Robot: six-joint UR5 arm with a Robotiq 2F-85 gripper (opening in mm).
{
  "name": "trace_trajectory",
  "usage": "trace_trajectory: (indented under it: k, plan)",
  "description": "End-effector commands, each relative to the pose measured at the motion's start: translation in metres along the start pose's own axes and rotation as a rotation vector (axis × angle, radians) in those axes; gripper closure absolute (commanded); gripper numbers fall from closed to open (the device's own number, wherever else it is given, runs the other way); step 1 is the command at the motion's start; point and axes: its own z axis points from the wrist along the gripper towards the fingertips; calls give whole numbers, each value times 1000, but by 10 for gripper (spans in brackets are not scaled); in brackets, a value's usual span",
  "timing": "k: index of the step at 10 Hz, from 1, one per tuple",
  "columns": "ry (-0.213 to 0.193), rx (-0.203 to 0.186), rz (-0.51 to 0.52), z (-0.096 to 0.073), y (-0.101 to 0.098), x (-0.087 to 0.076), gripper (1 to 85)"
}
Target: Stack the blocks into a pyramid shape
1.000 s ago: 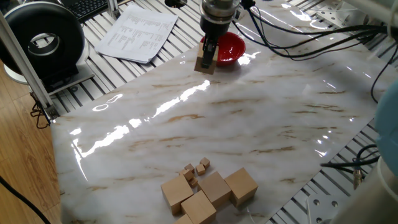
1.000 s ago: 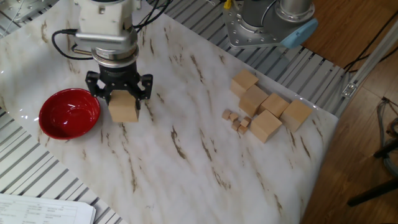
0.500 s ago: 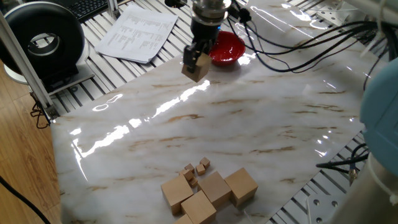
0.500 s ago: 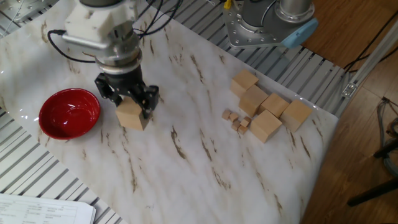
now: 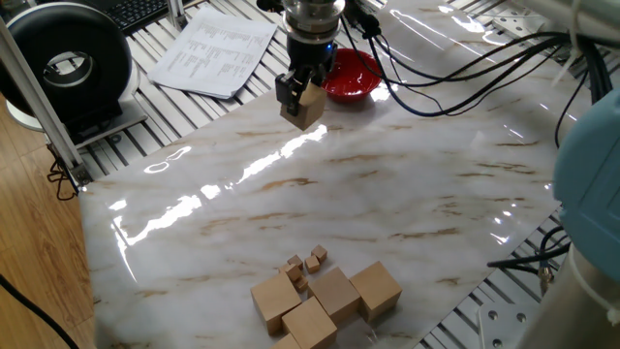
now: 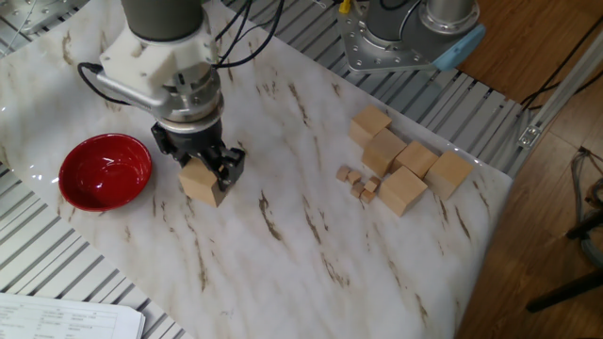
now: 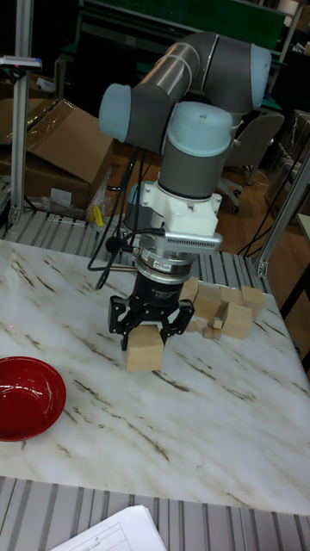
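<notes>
1. Block in my pincer (image 6: 205,171) first: one big tan cube (image 6: 203,184), pinched between my fingers and hanging level, its bottom flat. In the tall fixed view its bottom hangs well clear of the marble table (image 7: 215,430).
2. What's just changed: a second ago I held this cube right beside the red bowl (image 6: 105,170), square and upright. Now I've carried it off the bowl's side and my wrist has turned, so the cube rides turned but still level. I judge that as the carry under way, with placing not yet begun.
3. My jaws are spread only as wide as the cube, pressed on two opposite faces; nothing else is touched.
4. Close behind me sits the red bowl, now clear of my fingers.
5. Far ahead of me, well apart across the table, wait the other blocks (image 6: 402,162), a loose flat cluster lying side by side, none stacked. Tiny wooden cubes (image 6: 358,181) lie on the cluster's near side.
6. So the pyramid isn't started; I'd guess this cube must join that cluster.
</notes>
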Motion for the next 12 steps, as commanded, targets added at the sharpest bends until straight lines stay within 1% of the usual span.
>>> trace_trajectory:
  k: [1,2,3,4,5,6,7,8,10,12]
  plan:
    - [10,-10,-3,-1,7,0,847]
    - [13,13,-37,-1,1,1,847]
    - [-8,28,-40,-1,-3,-5,847]
    - [-41,25,-23,-1,-2,-13,847]
    - [-62,41,-12,-2,-6,-19,847]
    - [-84,71,-5,-2,-14,-25,847]
    - [-80,82,18,-3,-17,-23,847]
    - [-65,87,44,-2,-19,-19,847]
    - [-72,108,52,-3,-24,-20,847]
    - [-85,86,63,-3,-19,-24,847]
